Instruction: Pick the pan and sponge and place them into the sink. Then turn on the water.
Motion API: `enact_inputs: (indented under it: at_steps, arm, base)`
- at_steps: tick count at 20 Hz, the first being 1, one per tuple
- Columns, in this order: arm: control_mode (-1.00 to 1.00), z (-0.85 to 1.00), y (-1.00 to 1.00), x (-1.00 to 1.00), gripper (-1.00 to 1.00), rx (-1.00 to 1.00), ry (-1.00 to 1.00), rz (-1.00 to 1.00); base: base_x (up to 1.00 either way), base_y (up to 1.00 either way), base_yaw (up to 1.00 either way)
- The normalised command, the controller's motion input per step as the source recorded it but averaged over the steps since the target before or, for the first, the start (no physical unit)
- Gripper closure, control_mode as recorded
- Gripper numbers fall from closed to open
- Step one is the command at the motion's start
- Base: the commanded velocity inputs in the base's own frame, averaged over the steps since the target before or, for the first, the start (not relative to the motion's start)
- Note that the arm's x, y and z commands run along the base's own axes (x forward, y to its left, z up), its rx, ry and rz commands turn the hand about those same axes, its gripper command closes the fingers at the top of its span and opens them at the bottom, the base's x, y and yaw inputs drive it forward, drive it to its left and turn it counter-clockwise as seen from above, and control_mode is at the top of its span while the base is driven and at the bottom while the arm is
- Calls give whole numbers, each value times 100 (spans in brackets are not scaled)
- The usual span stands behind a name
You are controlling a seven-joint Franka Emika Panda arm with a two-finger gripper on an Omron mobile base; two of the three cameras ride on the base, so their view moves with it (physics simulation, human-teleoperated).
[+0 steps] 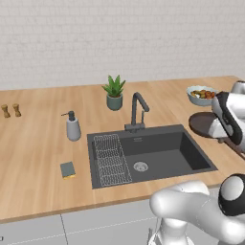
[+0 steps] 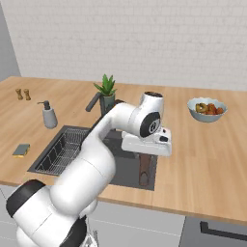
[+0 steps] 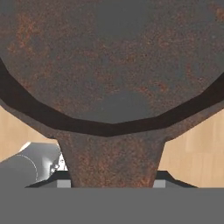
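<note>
Gripper (image 3: 112, 183) clenched on the pan (image 3: 109, 65) handle: in the hand view the rusty brown handle runs straight down between the fingertips, pan bowl spread above it. In the left base view the pan (image 1: 201, 123) sits at the right of the sink (image 1: 191, 153), over the counter (image 1: 38, 143) just past the sink's right rim, with the arm's white hand covering its right part; cannot tell if it is lifted or touching the wood. In the right base view the hand hangs over the sink's (image 2: 62, 144) right side and a brown piece of the pan (image 2: 144, 169) shows under it.

Sponge (image 1: 67, 169) lies flat on the counter left of the sink, just beside the rack side, apart from the rim; also seen at far left in the right base view (image 2: 21, 150).

Faucet (image 1: 138, 111) stands behind the sink's back edge, spout toward the basin, between pan and rack. Wire rack (image 1: 111, 159) fills the sink's left part, drain (image 1: 140, 166) mid-basin.

Fruit bowl (image 1: 201, 94) just behind the pan, close to it. Plant (image 1: 114, 92) behind the faucet to its left. Soap dispenser (image 1: 72, 127) left of the sink, behind the sponge. Two small shakers (image 1: 10, 110) far left, close together.
</note>
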Motion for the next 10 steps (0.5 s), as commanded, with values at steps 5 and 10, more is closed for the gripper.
enact_inputs:
  at_steps: [5,10]
  arm:
    - [-100,6,33,-1,100,-1,2,26]
    - [-100,0,42,0,100,0,1,34]
  base:
    - [0,0,0]
    - [0,0,0]
